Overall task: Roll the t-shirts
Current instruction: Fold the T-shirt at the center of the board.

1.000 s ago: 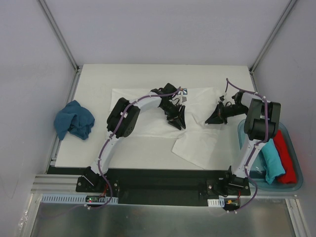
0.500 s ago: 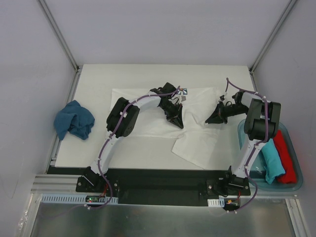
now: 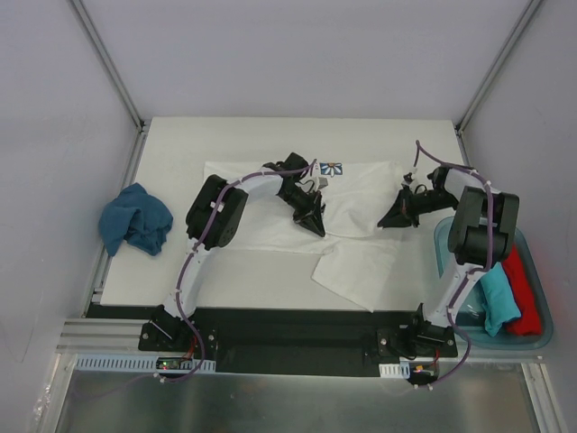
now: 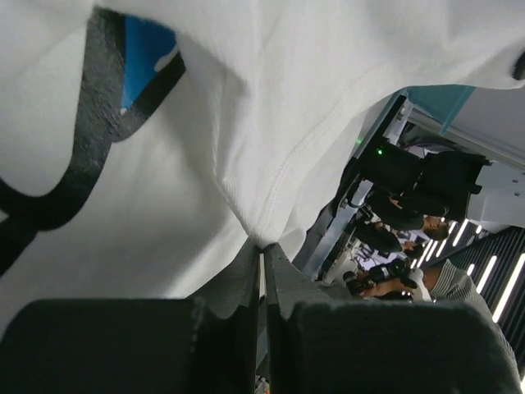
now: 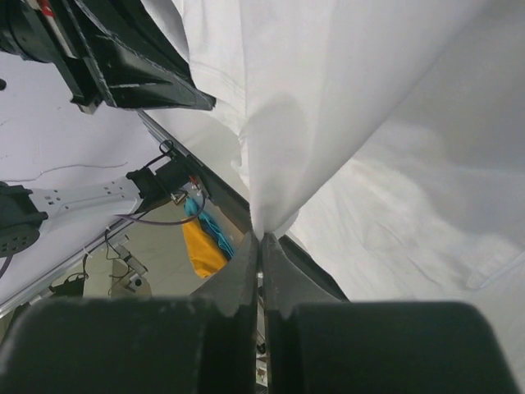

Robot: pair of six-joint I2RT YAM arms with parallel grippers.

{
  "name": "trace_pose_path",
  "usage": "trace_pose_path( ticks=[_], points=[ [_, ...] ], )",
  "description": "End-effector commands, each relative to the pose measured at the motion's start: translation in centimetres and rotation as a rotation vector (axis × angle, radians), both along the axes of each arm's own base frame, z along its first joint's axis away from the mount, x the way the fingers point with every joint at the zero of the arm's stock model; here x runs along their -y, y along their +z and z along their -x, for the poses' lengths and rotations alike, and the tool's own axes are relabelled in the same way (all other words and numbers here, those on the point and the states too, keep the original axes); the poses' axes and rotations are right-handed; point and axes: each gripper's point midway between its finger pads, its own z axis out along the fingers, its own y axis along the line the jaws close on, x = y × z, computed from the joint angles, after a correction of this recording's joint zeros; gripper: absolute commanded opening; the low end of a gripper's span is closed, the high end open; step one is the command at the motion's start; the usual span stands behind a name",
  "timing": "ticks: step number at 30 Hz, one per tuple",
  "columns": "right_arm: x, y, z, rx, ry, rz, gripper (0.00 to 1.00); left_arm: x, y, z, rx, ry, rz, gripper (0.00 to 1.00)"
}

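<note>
Left wrist: left gripper [image 4: 262, 249] newly pinches the white t-shirt [image 4: 328, 98], right gripper [image 5: 261, 240] already did; folding can probably begin.

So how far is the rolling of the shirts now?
Done, it seems: a teal shirt and a red shirt lie as rolls in the bin. In hand: the left gripper and the right gripper are both shut on the white shirt, which lies mostly flat, not yet rolled. Left: that shirt, and the blue shirt crumpled off to the left.
</note>
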Motion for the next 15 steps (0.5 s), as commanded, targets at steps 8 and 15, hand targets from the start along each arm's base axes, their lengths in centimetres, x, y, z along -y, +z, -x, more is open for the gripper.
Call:
trace_pose_path(
  ticks=[8,15],
  points=[
    [-0.1,0.3,4.6,-0.103,0.025,0.019,0.01,-0.6,6.0,0.0,0.068,-0.021,0.113,0.0],
    [-0.1,-0.5,6.4,-0.147,0.047,0.047,0.01,-1.1,5.5,0.5,0.039,-0.023,0.11,0.0]
  ],
)
